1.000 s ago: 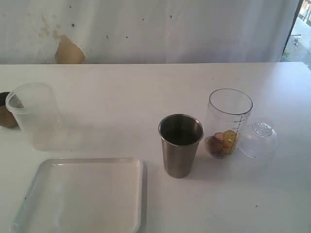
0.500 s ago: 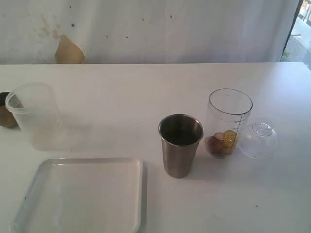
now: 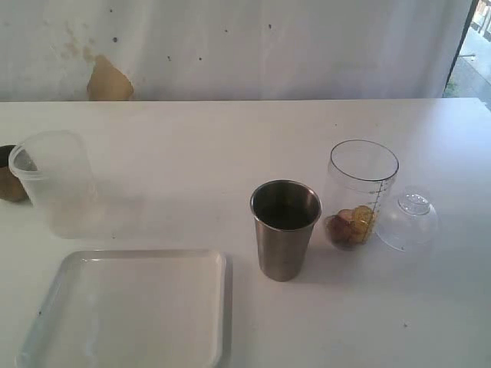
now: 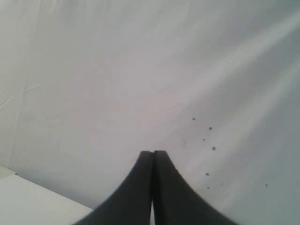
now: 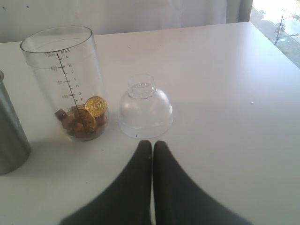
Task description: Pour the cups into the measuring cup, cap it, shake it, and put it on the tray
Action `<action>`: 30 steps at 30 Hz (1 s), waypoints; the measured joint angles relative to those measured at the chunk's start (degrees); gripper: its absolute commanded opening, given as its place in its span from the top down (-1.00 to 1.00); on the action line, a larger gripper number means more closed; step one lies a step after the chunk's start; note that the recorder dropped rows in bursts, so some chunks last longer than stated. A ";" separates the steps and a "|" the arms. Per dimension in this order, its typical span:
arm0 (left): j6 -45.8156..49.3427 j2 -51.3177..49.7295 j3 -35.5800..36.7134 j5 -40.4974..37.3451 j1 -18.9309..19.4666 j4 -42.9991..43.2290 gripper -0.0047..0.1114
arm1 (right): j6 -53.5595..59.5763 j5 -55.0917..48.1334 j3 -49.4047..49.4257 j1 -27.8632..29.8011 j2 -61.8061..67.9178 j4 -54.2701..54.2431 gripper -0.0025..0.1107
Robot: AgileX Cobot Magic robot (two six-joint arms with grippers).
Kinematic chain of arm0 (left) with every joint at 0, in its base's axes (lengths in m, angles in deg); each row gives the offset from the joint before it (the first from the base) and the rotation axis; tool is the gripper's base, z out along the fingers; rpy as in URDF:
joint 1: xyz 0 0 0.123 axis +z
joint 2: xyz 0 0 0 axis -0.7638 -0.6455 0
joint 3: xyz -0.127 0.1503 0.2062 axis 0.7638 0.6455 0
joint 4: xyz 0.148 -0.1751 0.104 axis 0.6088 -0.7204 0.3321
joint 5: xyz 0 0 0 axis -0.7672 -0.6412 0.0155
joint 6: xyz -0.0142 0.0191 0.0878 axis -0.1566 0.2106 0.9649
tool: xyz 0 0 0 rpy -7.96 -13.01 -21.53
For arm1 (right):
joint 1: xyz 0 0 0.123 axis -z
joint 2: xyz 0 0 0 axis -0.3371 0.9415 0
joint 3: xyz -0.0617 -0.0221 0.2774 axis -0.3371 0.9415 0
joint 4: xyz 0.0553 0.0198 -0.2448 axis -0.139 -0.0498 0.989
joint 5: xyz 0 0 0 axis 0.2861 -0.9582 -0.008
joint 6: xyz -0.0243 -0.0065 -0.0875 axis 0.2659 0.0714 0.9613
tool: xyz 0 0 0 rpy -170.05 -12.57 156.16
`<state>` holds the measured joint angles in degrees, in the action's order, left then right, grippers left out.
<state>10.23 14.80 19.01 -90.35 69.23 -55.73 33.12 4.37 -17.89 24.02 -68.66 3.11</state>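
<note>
The clear measuring cup (image 3: 360,192) (image 5: 68,79) stands upright right of centre, uncapped, with gold coins and brown bits (image 5: 86,119) at its bottom. Its clear dome cap (image 3: 407,221) (image 5: 145,107) rests on the table just right of it. The steel tumbler (image 3: 285,228) (image 5: 9,136) stands left of the measuring cup. The brown wooden cup (image 3: 9,184) peeks out at the far left edge. The white tray (image 3: 130,310) lies at the front left. My right gripper (image 5: 152,142) is shut and empty, just short of the cap. My left gripper (image 4: 153,152) is shut, facing a white surface. Neither arm shows in the exterior view.
A frosted translucent plastic cup (image 3: 55,184) stands at the left beside the wooden cup. The white table (image 3: 230,146) ends at a white curtain wall (image 3: 230,46) at the back; a window gap (image 3: 472,54) shows at far right.
</note>
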 measured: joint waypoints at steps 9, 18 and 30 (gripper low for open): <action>0.00 0.00 0.00 0.00 0.00 0.34 0.92 | 0.00 0.00 0.00 0.00 0.00 0.00 0.96; -7.83 1.03 3.87 0.11 0.00 12.80 0.92 | 0.00 0.00 0.00 0.00 0.00 0.00 0.96; -28.14 12.17 22.90 -0.25 0.00 36.83 0.92 | 0.00 0.00 0.00 0.00 0.00 0.00 0.96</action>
<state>-17.91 26.96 41.91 -90.59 69.23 -18.90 33.12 4.37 -17.89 24.02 -68.66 3.11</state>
